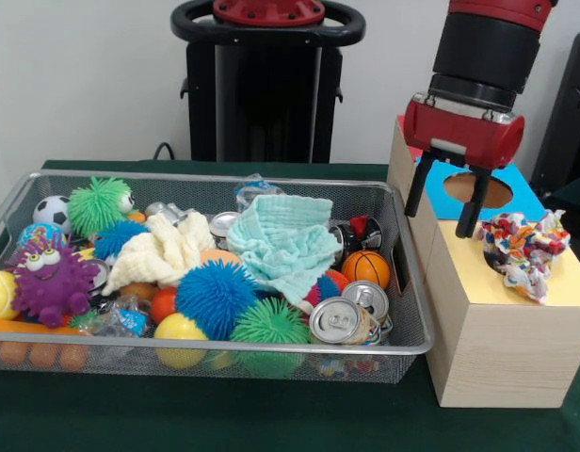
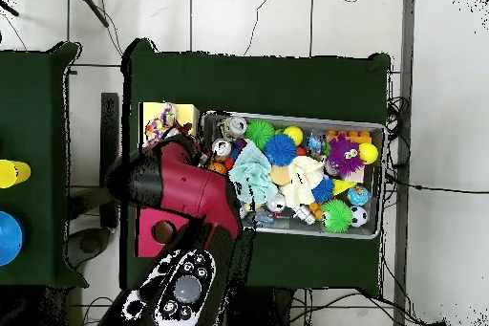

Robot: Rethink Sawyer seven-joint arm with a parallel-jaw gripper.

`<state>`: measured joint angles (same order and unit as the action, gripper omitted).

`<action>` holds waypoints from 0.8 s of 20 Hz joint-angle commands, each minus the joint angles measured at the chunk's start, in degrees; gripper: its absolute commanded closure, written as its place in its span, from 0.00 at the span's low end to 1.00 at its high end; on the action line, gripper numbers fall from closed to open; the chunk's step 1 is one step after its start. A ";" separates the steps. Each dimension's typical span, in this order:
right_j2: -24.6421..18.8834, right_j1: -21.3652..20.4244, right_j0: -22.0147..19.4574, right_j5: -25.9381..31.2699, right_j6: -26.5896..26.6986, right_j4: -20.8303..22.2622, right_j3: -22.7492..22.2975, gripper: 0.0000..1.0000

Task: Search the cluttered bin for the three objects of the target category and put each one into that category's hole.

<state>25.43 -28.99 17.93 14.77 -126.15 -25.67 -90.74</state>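
Note:
The wire mesh bin [image 1: 224,349] stands at the left, full of toys; it also shows in the overhead view [image 2: 378,179]. One knotted fabric bundle [image 1: 523,249], white with red, blue and yellow patches, lies on the yellow-topped box [image 1: 572,282], right of the bin. It also shows in the overhead view [image 2: 160,124]. The yellow box's hole is hidden, probably under the bundle. I see no other bundle in the bin. My gripper [image 1: 441,222] is open and empty, hanging above the blue-topped box just behind and left of the bundle. In the overhead view my arm hides it.
A mint cloth [image 1: 286,241] and a pale yellow cloth [image 1: 164,250] lie on top of the clutter, among spiky balls [image 1: 215,298], drink cans [image 1: 339,320] and a purple monster toy [image 1: 49,279]. The blue-topped box's hole [image 1: 478,191] is behind the gripper. The red-topped box [image 2: 146,236] is farthest.

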 commanded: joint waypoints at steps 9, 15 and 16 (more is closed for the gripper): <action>3.18 -1.96 2.53 5.35 -19.49 -7.43 0.79 0.00; 2.40 -2.61 3.98 0.63 -24.33 -14.26 -4.24 0.00; 1.69 -2.84 3.82 -0.29 -24.75 -15.00 -5.23 0.00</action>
<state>29.96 -32.17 21.42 14.77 -130.09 -34.84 -90.07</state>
